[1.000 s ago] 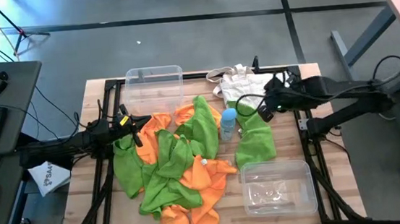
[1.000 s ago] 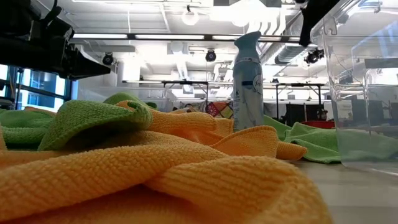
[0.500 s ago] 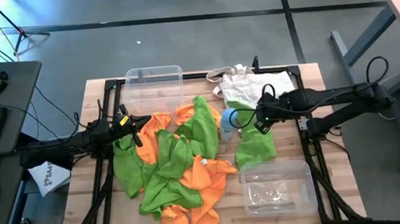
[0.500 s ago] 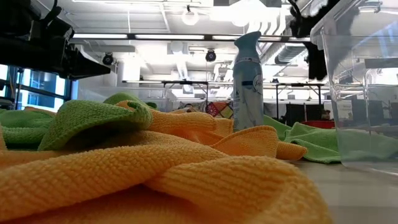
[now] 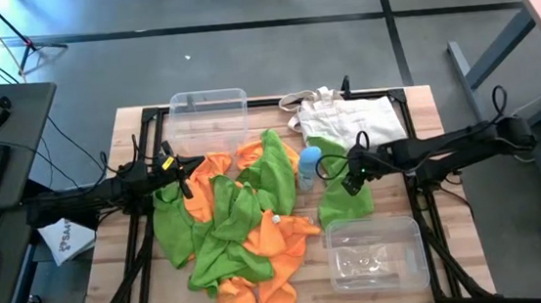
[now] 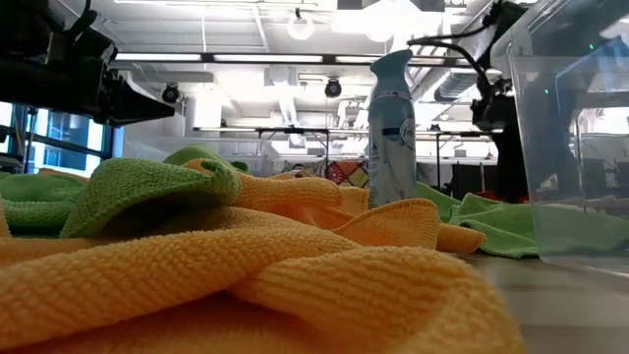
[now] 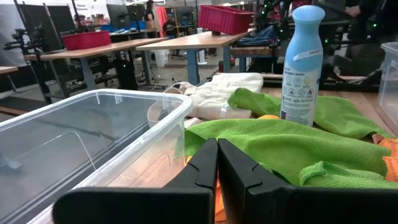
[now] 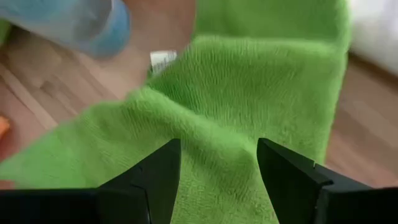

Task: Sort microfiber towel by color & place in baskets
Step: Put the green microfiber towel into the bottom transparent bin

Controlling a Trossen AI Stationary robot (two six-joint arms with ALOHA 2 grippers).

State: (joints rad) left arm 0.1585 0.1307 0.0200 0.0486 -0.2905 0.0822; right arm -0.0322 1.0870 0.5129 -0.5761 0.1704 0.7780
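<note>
A heap of orange and green microfiber towels (image 5: 238,223) lies across the table's middle. One green towel (image 5: 343,196) lies apart to its right, flat on the wood. My right gripper (image 8: 217,174) is open just above this towel, its fingers standing on either side of a raised fold (image 8: 214,134). My left gripper (image 7: 217,168) is shut at the heap's left edge (image 5: 176,174), beside the far basket (image 5: 209,118). The near basket (image 5: 376,252) stands at the front right. Both baskets hold no towels. My right gripper comes at the lone green towel from above, slanting from the table's right. Its open fingers (image 8: 283,177) flank a raised fold in the towel's middle. I cannot tell whether they touch the cloth, which lies slack on the table.
A light-blue spray bottle (image 5: 308,166) stands upright between the heap and the lone green towel, close to my right gripper. A white cloth tote bag (image 5: 346,117) lies at the far right. A black frame (image 5: 144,163) runs along the table's edges.
My right gripper has moved from over the tote bag toward the table's near edge and down, and now sits just above the lone green towel. The towels, the bottle and the baskets have not moved.
</note>
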